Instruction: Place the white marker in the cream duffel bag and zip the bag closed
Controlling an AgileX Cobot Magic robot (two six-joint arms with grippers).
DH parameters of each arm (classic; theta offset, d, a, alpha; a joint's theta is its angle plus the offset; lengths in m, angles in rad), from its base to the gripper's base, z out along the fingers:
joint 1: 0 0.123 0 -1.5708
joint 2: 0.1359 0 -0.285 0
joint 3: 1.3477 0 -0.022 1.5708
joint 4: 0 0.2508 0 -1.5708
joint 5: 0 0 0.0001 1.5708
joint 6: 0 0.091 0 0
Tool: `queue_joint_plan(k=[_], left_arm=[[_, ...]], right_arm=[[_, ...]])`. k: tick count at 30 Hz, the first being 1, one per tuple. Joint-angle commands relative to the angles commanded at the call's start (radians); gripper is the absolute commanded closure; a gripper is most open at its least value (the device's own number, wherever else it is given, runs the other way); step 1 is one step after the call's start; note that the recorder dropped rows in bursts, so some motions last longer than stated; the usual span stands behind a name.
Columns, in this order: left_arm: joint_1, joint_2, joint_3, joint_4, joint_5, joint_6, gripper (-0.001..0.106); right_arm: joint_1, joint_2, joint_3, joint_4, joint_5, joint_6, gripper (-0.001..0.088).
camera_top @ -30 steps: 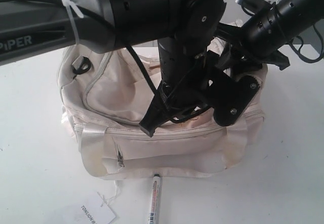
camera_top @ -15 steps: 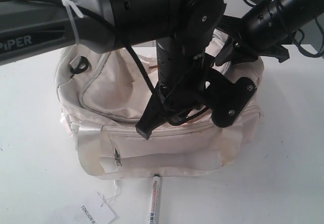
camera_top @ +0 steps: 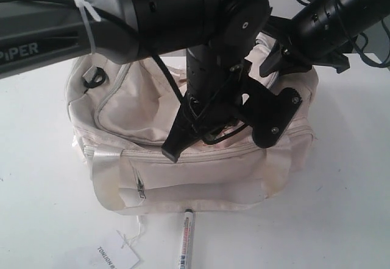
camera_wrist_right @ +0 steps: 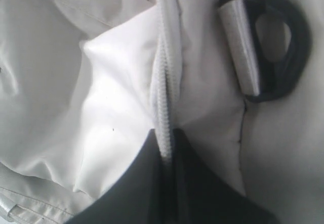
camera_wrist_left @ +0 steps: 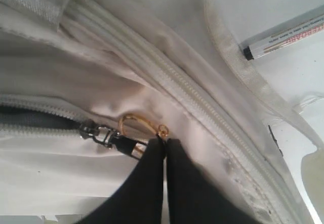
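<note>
At the front of the white table (camera_top: 341,220), a flat paper tag (camera_top: 116,258) with black print lies near the white marker (camera_top: 186,240). The marker is a slim printed barrel whose black cap points at the base of the cream duffel bag (camera_top: 140,108); it lies just beside the bag and outside it. Behind them the bag sits soft and creased, with satin handle bands and a ribbed, curved zip. Over its top the left gripper (camera_wrist_left: 164,144) has its black fingers pressed together on the gold ring zip pull (camera_wrist_left: 135,124). Only the left wrist view shows this, since the left gripper's fingers are outside the exterior view. Farther back, the right gripper (camera_wrist_right: 164,135) is pinched tight on a ridge of the bag's zip tape beside a glossy black strap ring (camera_wrist_right: 277,64); the exterior view hides that grip.
</note>
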Motion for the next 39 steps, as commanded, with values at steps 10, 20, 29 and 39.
queue_joint_plan(k=[10, 20, 29, 39], left_arm=[[0.0, 0.0, 0.0, 0.0, 0.0, -0.002, 0.105], [0.0, -0.002, 0.044, 0.005, 0.0, -0.023, 0.105], [0.0, -0.012, 0.047, 0.016, 0.0, -0.081, 0.105], [0.03, -0.05, 0.06, 0.014, 0.0, -0.115, 0.105]], right_arm=[[0.0, 0.0, 0.0, -0.004, -0.002, 0.0, 0.0868], [-0.002, 0.0, 0.0, -0.02, -0.006, 0.002, 0.0868], [-0.002, 0.0, 0.0, -0.044, -0.021, 0.007, 0.0868], [-0.002, 0.0, 0.0, -0.044, -0.027, 0.007, 0.0868]])
